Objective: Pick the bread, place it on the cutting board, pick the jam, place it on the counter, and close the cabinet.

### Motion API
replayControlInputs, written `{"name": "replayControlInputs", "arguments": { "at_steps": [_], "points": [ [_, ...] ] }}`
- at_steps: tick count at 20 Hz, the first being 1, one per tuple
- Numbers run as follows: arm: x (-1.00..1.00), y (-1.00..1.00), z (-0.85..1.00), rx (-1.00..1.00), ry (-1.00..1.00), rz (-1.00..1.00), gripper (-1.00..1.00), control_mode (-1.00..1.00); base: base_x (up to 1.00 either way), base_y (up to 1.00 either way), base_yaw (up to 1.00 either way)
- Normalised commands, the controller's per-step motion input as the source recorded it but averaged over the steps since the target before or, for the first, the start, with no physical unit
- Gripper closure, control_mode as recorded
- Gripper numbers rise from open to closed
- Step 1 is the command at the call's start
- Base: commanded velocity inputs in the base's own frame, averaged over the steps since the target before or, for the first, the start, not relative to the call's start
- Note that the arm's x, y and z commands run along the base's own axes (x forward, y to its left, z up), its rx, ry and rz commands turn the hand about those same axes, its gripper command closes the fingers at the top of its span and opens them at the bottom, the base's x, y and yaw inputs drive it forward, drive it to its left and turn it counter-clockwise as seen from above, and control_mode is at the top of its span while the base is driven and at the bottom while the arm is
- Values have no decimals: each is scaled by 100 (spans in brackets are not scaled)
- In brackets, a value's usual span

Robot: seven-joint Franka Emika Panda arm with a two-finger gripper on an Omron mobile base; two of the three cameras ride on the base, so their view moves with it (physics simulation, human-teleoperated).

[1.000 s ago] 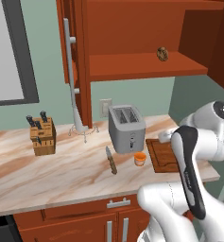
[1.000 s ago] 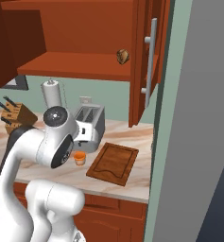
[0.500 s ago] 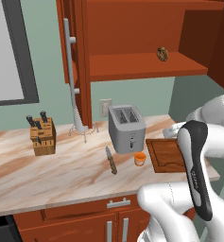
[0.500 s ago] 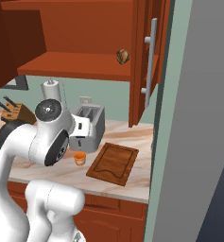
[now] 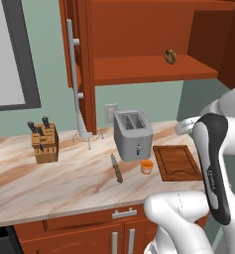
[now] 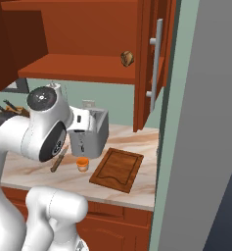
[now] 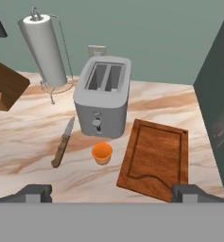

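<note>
The cabinet [image 5: 139, 44] is standing open, and the bread [image 5: 170, 56] is sitting alone on its lower shelf, near the right end; in the right base view the same bread [image 6: 127, 59] is resting back from the shelf's front edge, just beside the open door with its long silver handle [image 6: 156, 59]. Down on the table [image 5: 64, 183], the jam [image 7: 102, 153] is standing upright in front of the toaster [image 7: 104, 94], between a knife [image 7: 62, 144] and the cutting board [image 7: 156, 158], touching neither. The cutting board is lying bare, carrying nothing. A paper towel holder [image 7: 45, 47] and a knife block [image 5: 44, 144] are standing farther left. The gripper [image 7: 113, 193] is hovering above the table's front edge with its fingers spread wide apart, grasping nothing.
</note>
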Motion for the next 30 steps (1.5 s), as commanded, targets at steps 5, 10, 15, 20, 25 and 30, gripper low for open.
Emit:
{"name": "replayControlInputs", "arguments": {
  "at_steps": [5,10,15,20,25,30],
  "points": [
    [-9,-1,37,0,0,-3,-100,-100,0,0,0],
    [-3,0,27,0,0,-1,-100,-100,0,0,0],
    [0,-6,16,0,0,0,-100,-100,0,0,0],
    [0,-4,16,0,-1,0,-100,-100,0,0,0],
    [0,-3,14,0,-3,-2,-100,-100,0,0,0],
    [5,0,16,-1,-3,-4,-100,-100,0,0,0]
  ]
}}
